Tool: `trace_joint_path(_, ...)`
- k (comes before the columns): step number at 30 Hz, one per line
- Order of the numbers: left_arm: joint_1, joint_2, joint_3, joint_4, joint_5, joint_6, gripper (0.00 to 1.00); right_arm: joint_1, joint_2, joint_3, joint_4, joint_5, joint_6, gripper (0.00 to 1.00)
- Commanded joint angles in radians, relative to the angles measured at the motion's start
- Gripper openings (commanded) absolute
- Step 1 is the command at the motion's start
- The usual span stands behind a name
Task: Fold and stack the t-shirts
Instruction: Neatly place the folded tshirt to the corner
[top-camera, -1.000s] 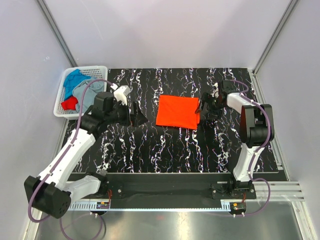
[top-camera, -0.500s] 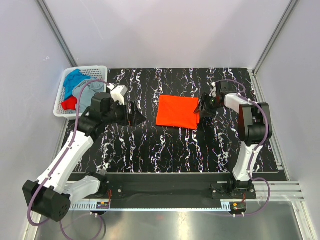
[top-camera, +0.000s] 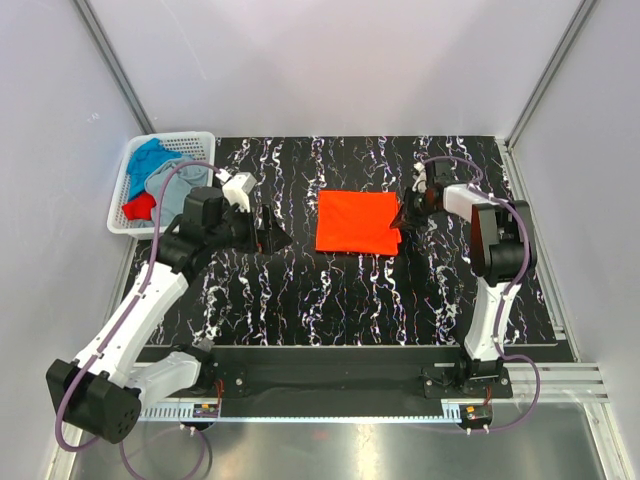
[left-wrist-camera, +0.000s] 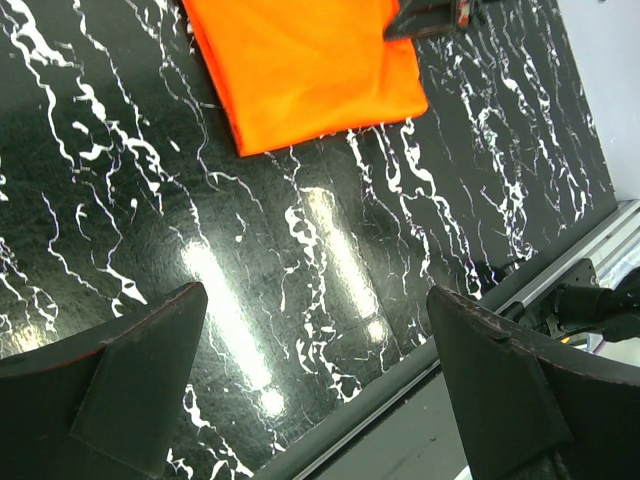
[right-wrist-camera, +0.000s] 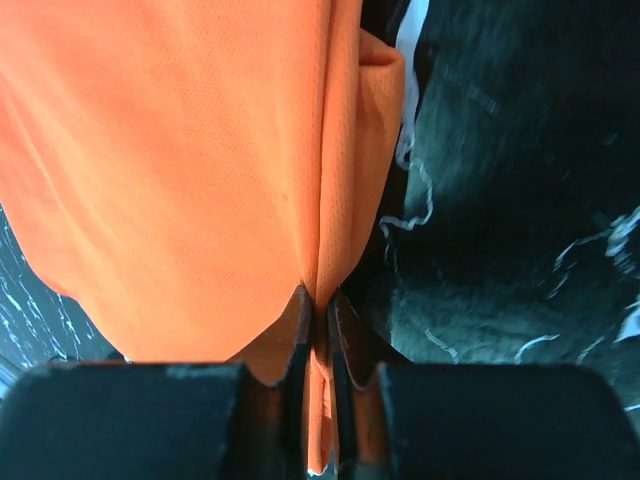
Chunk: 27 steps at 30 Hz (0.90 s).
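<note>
Right gripper (right-wrist-camera: 318, 305) is clamped on the right edge of the bright orange folded cloth t-shirt (top-camera: 357, 222); the wrist view shows a ridge of fabric pinched between the closed jaws. My guess is it grips the edge to tug or square up the fold. The rest of the shirt lies flat as a rough rectangle mid-table on the black white-veined marble-pattern tabletop (top-camera: 300, 290), extending left from that gripper.

Left gripper (left-wrist-camera: 315, 300) is spread wide and empty, hovering over bare tabletop left of the shirt, apart from it. Likely parked clear so the right arm works alone.

Blue t-shirt (top-camera: 150, 158), grey t-shirt (top-camera: 170, 185) and red t-shirt (top-camera: 140, 207) sit bunched in the white plastic lattice basket (top-camera: 125, 190) at far left, well apart and not yet folded.
</note>
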Motion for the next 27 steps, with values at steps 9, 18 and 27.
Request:
trace_joint_path(9,0.004,0.008,-0.012,0.045,0.001,-0.009,0.99,-0.157,0.202,0.296,-0.157,-0.026,-0.154,0.01)
trace_joint_path(18,0.004,0.026,-0.015,0.050,0.015,-0.009,0.99,-0.238,0.386,0.678,-0.374,0.102,-0.269,0.00)
trace_joint_path(27,0.004,0.062,-0.014,0.054,0.015,-0.007,0.99,-0.322,0.529,1.043,-0.414,0.206,-0.374,0.00)
